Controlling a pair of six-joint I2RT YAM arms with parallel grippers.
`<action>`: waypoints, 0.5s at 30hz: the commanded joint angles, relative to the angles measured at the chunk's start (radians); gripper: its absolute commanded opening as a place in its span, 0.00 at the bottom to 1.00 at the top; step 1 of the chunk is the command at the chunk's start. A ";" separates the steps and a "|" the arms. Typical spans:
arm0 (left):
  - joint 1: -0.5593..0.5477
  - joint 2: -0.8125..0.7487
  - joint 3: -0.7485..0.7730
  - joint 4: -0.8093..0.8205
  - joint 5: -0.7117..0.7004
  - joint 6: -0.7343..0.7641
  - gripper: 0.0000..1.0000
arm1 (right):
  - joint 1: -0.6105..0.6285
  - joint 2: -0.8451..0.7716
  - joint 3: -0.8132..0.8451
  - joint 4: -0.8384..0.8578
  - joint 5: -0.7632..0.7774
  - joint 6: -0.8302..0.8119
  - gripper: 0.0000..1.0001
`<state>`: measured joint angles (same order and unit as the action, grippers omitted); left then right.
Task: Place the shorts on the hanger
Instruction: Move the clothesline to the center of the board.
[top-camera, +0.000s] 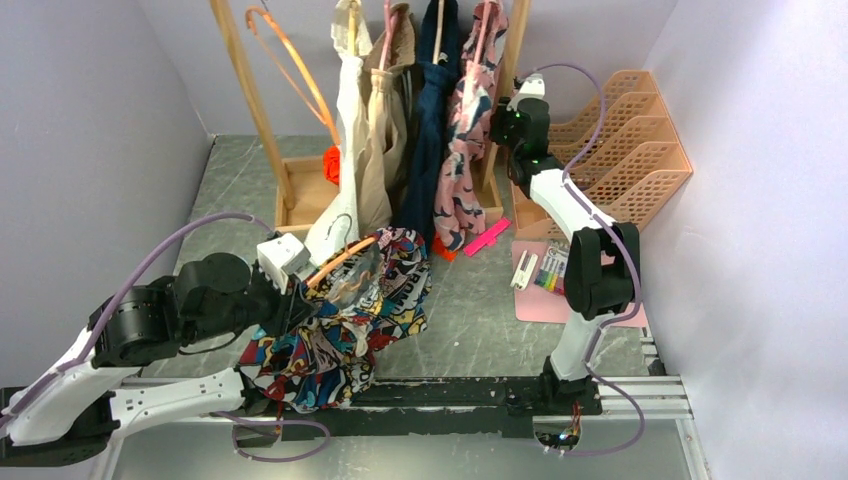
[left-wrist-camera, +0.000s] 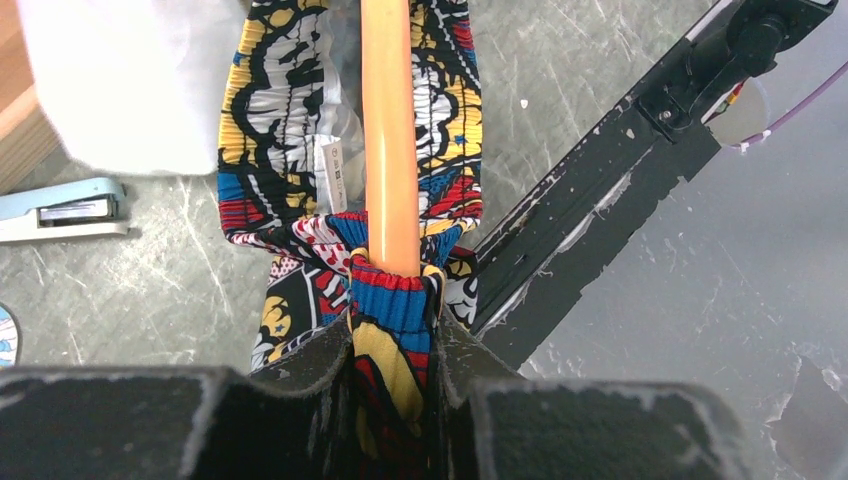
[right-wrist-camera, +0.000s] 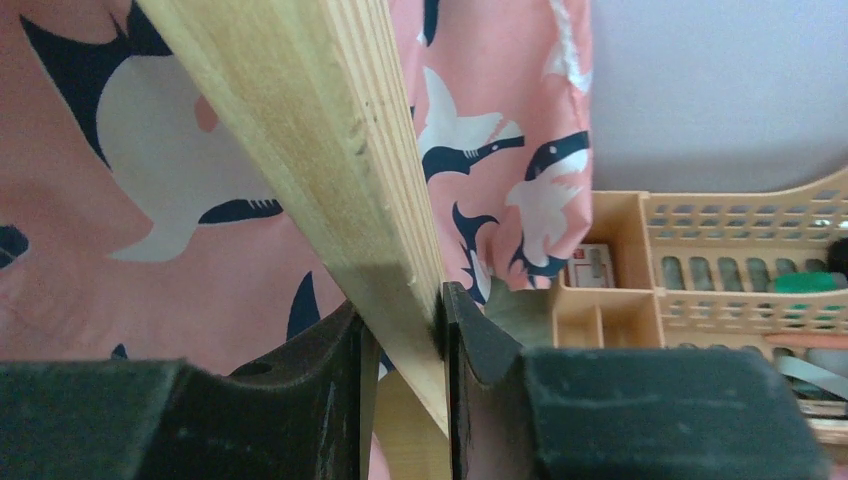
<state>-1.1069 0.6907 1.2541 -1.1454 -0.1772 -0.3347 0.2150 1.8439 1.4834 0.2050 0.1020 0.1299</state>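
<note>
The shorts (top-camera: 350, 320), in a comic-book print, hang bunched at the near left of the table. The orange hanger (top-camera: 335, 262) runs through their waistband. My left gripper (top-camera: 290, 300) is shut on the gathered waistband where it wraps the hanger's end. In the left wrist view the hanger (left-wrist-camera: 388, 130) runs straight away from the left gripper (left-wrist-camera: 395, 340), with the shorts (left-wrist-camera: 270, 120) draped on both sides of it. My right gripper (top-camera: 515, 110) is far back at the clothes rack. There the right gripper (right-wrist-camera: 400, 330) is shut on the rack's wooden post (right-wrist-camera: 330, 150).
Several garments hang on the rack, among them a pink-and-navy one (right-wrist-camera: 150, 230), and a spare orange hanger (top-camera: 290, 60). A tan file organizer (top-camera: 625, 140) stands at the back right. A pink mat with markers (top-camera: 545, 275) lies before it. A stapler (left-wrist-camera: 60, 210) lies near the shorts.
</note>
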 joint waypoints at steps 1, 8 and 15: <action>0.005 -0.029 0.009 0.033 -0.031 -0.023 0.07 | -0.102 -0.061 -0.022 0.041 0.118 0.013 0.00; 0.005 -0.030 0.060 -0.045 -0.063 -0.080 0.07 | -0.130 -0.076 -0.033 0.043 0.118 0.016 0.00; 0.005 0.000 0.147 -0.163 -0.122 -0.140 0.07 | -0.131 -0.097 -0.058 0.061 0.098 0.049 0.10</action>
<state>-1.1069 0.6750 1.3155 -1.2633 -0.2352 -0.4259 0.1459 1.8107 1.4445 0.2115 0.0952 0.1299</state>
